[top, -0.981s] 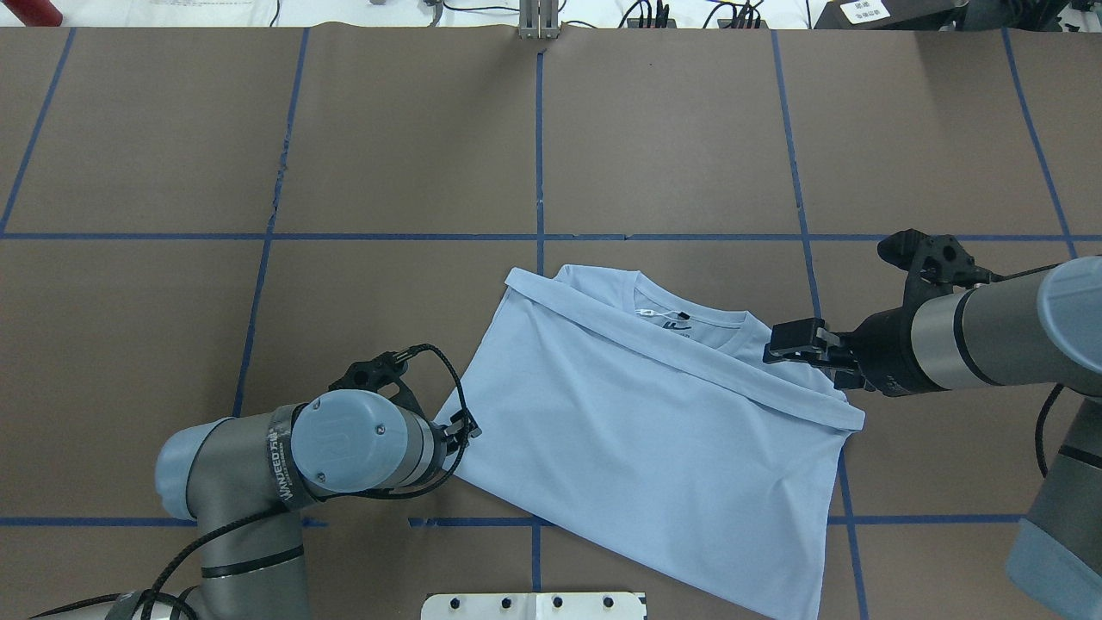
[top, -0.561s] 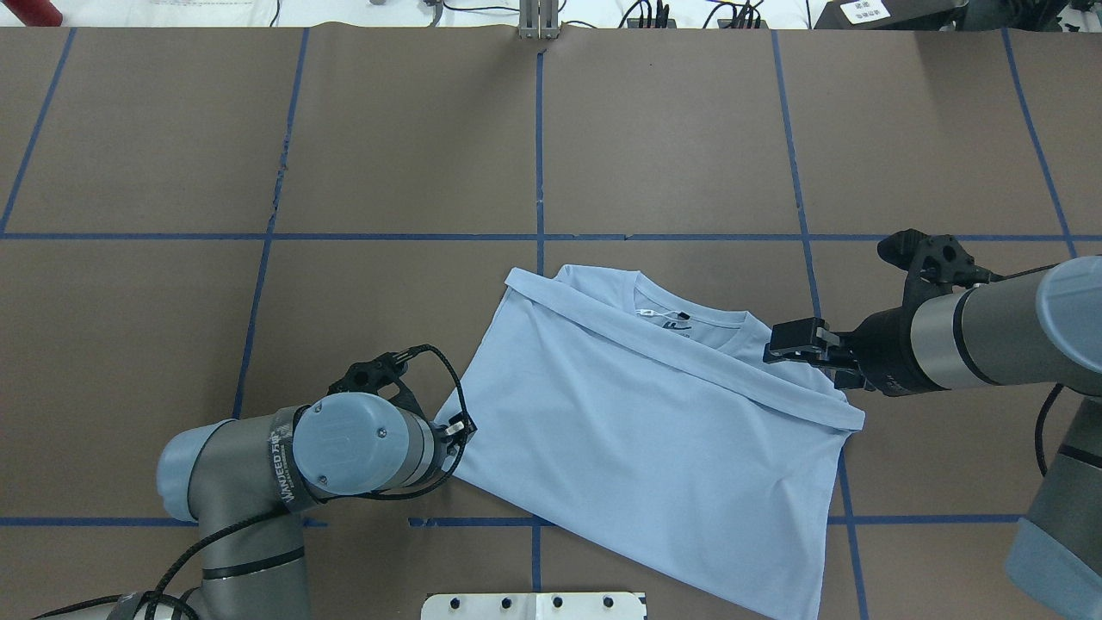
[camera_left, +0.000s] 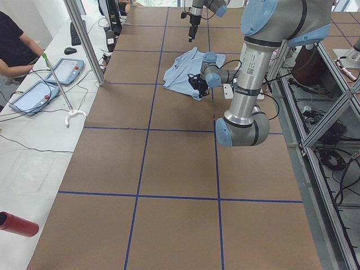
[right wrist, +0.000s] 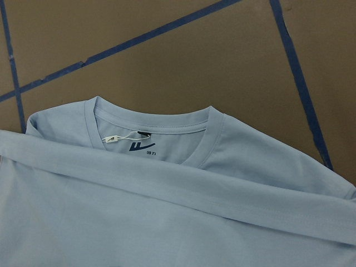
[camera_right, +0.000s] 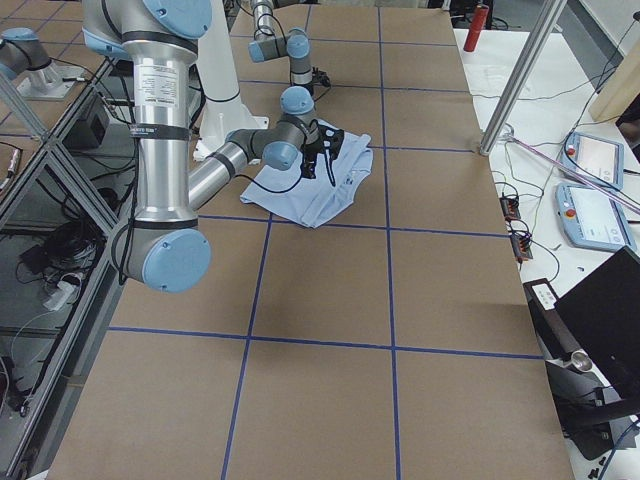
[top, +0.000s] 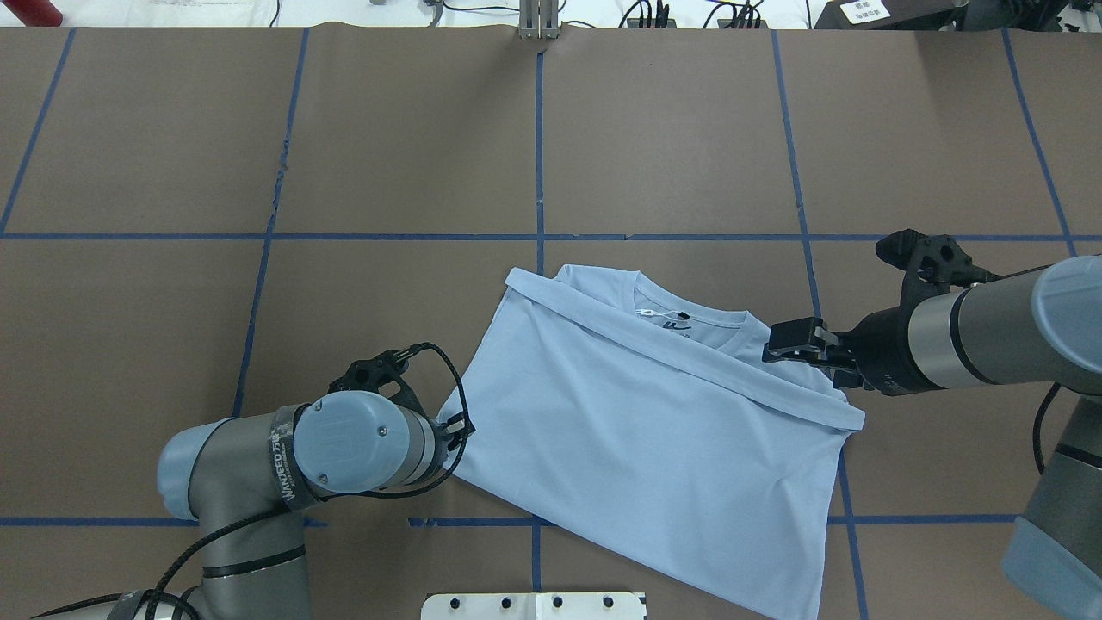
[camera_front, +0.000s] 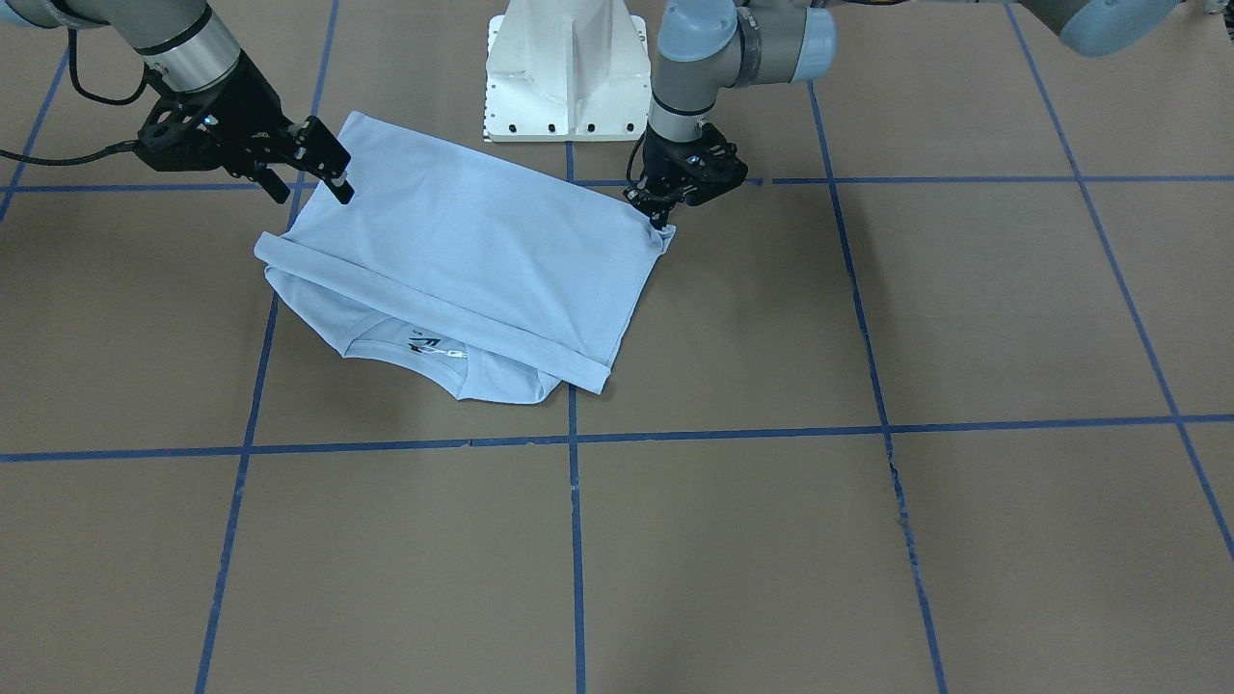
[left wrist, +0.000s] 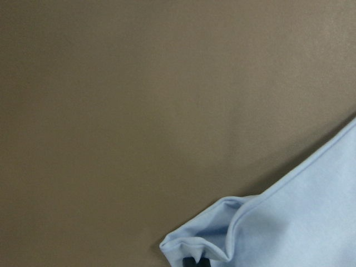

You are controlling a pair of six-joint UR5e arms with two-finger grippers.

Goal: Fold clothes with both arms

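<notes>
Pinching light blue T-shirt (camera_front: 463, 246) corner, my left gripper (camera_front: 663, 224) clamped; right gripper (camera_front: 310, 188) jaws apart over shoulder. Hem folded up below neck label (right wrist: 130, 142).

**What my own cameras keep from me**

From overhead, my left jaws are hidden beneath my own left arm (top: 357, 442), at the corner of the T-shirt (top: 654, 430). My left wrist camera catches only a dark tip at its bottom edge, with a pucker of cloth bunched over it. Whether the jaws pinch that cloth I cannot tell. The overhead view's bottom edge cuts off the T-shirt's near right corner and most of the white base (top: 534, 605). The neck print (right wrist: 143, 147) is too small to read from overhead. The exterior left view's edge crops a person (camera_left: 14, 48)
</notes>
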